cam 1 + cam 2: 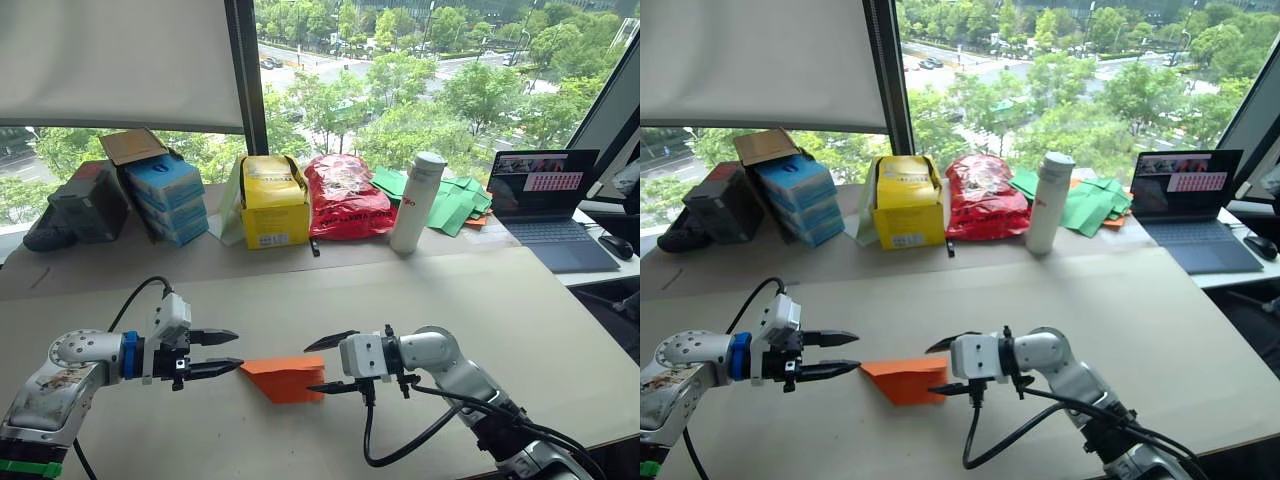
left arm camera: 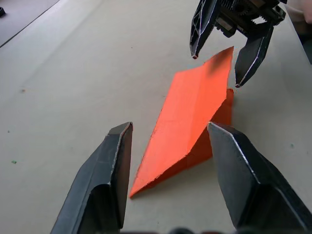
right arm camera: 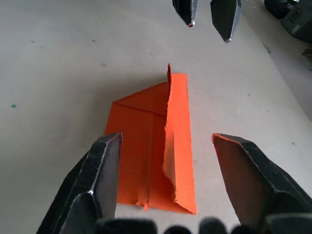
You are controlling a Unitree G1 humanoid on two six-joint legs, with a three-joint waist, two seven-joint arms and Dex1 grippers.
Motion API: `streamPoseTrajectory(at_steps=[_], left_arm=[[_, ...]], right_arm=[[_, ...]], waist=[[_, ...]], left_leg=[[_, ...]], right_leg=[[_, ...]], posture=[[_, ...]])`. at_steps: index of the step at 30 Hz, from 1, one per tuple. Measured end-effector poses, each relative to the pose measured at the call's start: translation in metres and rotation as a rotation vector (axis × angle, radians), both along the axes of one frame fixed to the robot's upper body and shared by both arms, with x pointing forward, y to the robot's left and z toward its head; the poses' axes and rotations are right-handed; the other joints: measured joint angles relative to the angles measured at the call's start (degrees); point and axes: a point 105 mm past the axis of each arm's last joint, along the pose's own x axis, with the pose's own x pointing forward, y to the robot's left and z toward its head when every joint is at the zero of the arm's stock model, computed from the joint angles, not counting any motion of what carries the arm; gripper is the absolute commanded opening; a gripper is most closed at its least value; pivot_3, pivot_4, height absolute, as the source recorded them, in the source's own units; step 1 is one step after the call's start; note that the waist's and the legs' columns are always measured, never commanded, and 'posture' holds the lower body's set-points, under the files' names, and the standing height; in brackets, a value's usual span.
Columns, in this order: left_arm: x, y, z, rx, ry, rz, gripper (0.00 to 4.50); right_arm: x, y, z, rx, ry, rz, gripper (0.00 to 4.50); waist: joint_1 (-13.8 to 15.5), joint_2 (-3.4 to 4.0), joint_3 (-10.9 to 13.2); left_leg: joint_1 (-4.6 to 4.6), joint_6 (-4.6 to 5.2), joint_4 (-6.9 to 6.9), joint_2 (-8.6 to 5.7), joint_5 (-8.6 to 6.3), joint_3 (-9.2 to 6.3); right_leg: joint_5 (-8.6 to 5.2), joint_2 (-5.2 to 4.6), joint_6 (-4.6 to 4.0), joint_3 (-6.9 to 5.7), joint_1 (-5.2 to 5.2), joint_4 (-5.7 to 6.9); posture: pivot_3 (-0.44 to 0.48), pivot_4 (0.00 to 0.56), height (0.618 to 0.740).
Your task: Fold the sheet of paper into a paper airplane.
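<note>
The sheet of paper (image 1: 283, 379) is bright orange and folded into a pointed wedge, the paper airplane shape, lying on the beige table (image 1: 400, 300) with one flap standing up along its middle (image 3: 168, 126). My left gripper (image 1: 238, 351) is open, its fingertips just off the wedge's pointed left end. From the right, my right gripper (image 1: 315, 366) is open too, its fingers (image 1: 331, 340) above and below the wedge's blunt end. Nothing is held.
Along the back edge stand stacked boxes (image 1: 165, 197), a yellow box (image 1: 273, 205), a crinkled red plastic bag (image 1: 347, 196), a white bottle (image 1: 417, 201), green paper pieces (image 1: 450, 203) and an open laptop (image 1: 548, 205).
</note>
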Motion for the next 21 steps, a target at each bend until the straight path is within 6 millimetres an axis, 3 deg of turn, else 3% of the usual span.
streamPoseTrajectory(at_steps=[4, 17, 21], left_arm=[[0.002, -0.006, -0.006, -0.007, 0.001, -0.039, 0.03], [0.021, -0.038, -0.051, 0.163, -0.060, -0.183, 0.03], [0.020, -0.043, -0.052, 0.189, -0.090, -0.211, 0.03]], right_arm=[[-0.001, -0.007, 0.013, 0.019, 0.013, -0.049, 4.03], [-0.025, -0.016, 0.029, 0.062, 0.144, -0.144, 4.03], [-0.026, -0.016, 0.030, 0.064, 0.159, -0.169, 4.03]], waist=[[0.00, 0.00, 0.00], [0.46, -0.03, -0.02], [0.53, -0.03, -0.02]], left_leg=[[0.00, 0.02, 0.01, 0.00, -0.01, 0.00], [-0.06, 0.26, 0.06, 0.01, -0.15, 0.01], [-0.06, 0.32, 0.07, 0.02, -0.18, 0.01]], right_leg=[[0.00, -0.01, 0.00, 0.01, 0.01, -0.01], [0.01, -0.04, 0.00, 0.10, 0.02, -0.03], [0.01, -0.05, 0.00, 0.11, 0.02, -0.03]], posture=[[0.000, 0.150, 0.740], [0.000, 0.150, 0.740], [0.000, 0.150, 0.740]])
